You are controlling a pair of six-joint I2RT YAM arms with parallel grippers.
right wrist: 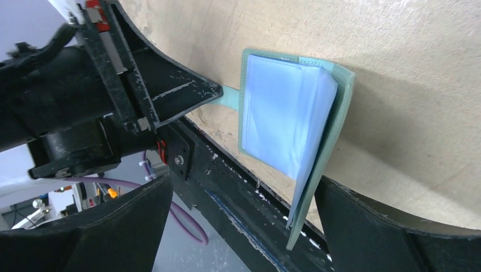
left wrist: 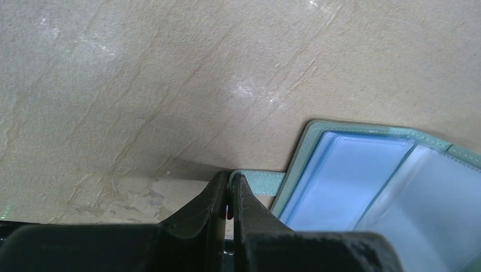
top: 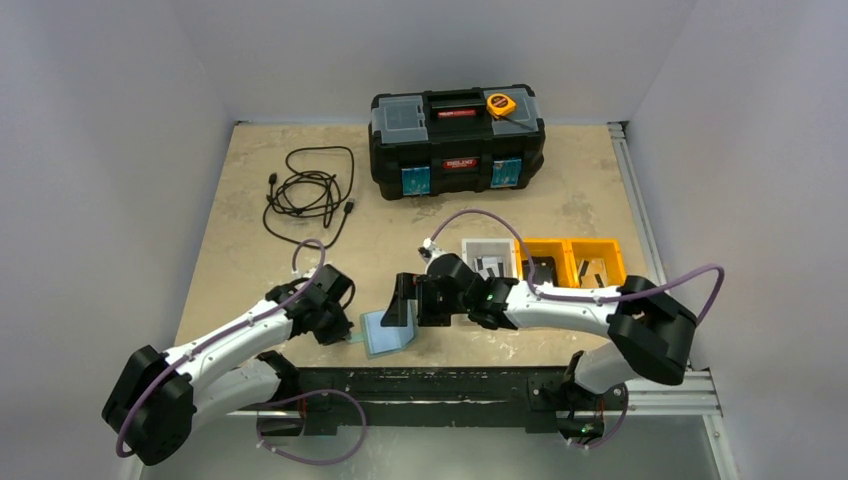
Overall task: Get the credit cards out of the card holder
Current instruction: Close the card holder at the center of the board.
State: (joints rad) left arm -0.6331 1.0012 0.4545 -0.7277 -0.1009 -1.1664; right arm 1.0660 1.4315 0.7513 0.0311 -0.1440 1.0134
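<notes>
The teal-green card holder (top: 383,335) lies half open near the table's front edge, pale blue pockets facing up. My left gripper (top: 347,330) is shut on its small side tab (left wrist: 262,182), fingertips pinched together (left wrist: 229,180). In the left wrist view the open pockets (left wrist: 363,175) lie to the right. My right gripper (top: 405,303) is open around the raised cover flap (right wrist: 324,153), which stands close to the right finger (right wrist: 385,226) without being pinched. The gripper's gap (right wrist: 244,187) is wide. No black or tan-orange card shows; the pockets hide them.
A black toolbox (top: 457,140) with a yellow tape measure (top: 501,104) stands at the back. A coiled black cable (top: 308,192) lies back left. A white bin (top: 488,258) and two orange bins (top: 570,262) sit behind the right arm. The black front rail (top: 450,385) runs just below the card holder.
</notes>
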